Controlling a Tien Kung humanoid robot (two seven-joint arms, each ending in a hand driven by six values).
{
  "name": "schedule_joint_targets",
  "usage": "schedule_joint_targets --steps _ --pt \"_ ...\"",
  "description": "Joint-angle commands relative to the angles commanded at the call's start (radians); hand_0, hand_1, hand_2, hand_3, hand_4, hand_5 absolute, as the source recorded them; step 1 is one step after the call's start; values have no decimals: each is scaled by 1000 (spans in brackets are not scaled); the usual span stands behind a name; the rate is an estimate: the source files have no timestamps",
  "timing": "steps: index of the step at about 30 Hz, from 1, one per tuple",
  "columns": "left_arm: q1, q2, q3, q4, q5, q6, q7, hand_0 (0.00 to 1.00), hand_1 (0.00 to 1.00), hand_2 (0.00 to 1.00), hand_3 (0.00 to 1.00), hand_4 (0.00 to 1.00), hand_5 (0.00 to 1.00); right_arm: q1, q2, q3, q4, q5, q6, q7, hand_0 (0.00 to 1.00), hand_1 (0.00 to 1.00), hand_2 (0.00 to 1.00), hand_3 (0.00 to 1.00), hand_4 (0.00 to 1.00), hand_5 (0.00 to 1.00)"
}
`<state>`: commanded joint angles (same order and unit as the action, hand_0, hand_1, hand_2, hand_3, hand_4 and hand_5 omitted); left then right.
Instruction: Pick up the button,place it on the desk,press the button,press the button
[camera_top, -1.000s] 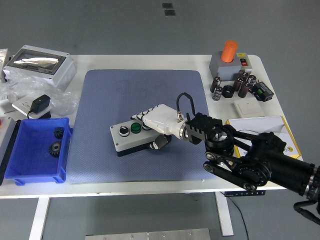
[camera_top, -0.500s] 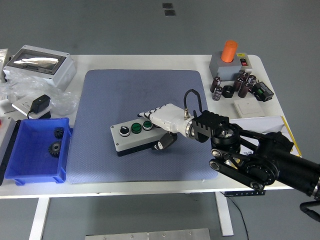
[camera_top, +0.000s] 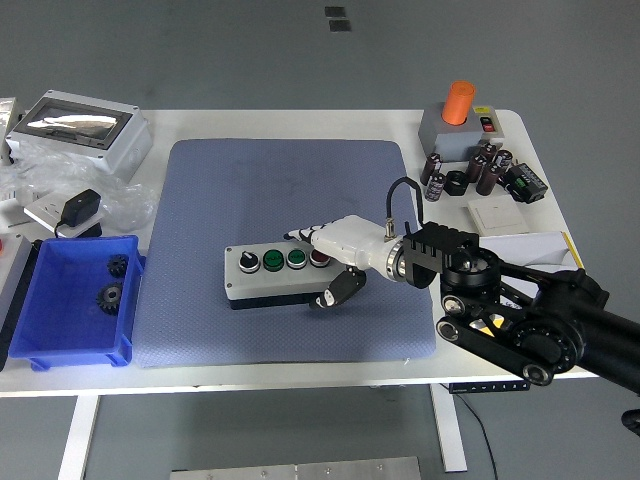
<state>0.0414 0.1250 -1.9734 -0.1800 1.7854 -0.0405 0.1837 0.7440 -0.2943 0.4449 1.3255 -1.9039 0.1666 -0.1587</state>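
Observation:
The button box (camera_top: 275, 278) is a grey case with a black knob, two green buttons and a red button (camera_top: 319, 258) on top. It lies flat on the blue-grey mat (camera_top: 290, 180), a little in front of the mat's centre. My right hand (camera_top: 333, 262) is white on a black arm that reaches in from the lower right. It sits at the box's right end, with the fingers (camera_top: 305, 235) just behind the box and the thumb (camera_top: 338, 286) by its front right corner. The hand is loose and open, not clamped on the box. My left arm is out of view.
A blue bin (camera_top: 70, 300) with gears stands at the mat's left edge. A grey enclosure (camera_top: 78, 128), a black adapter and plastic bags lie at the back left. An orange-topped grey box (camera_top: 458, 120), capacitors (camera_top: 480, 170) and a white switch plate sit at the back right.
My right hand has slid to the right along the box, uncovering the second green button and the red one. The box has settled flat and square on the mat.

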Motion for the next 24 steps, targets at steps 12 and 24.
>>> schedule_joint_targets --steps 12,24 --pt "0 -2 7 0 -9 7 -4 682 663 650 754 835 719 -72 -103 149 136 84 -55 71 593 774 897 998 930 381" --pt "7 1 -5 0 -5 11 -1 681 663 651 752 833 720 -56 -336 209 362 183 -48 55 646 795 896 956 877 333"
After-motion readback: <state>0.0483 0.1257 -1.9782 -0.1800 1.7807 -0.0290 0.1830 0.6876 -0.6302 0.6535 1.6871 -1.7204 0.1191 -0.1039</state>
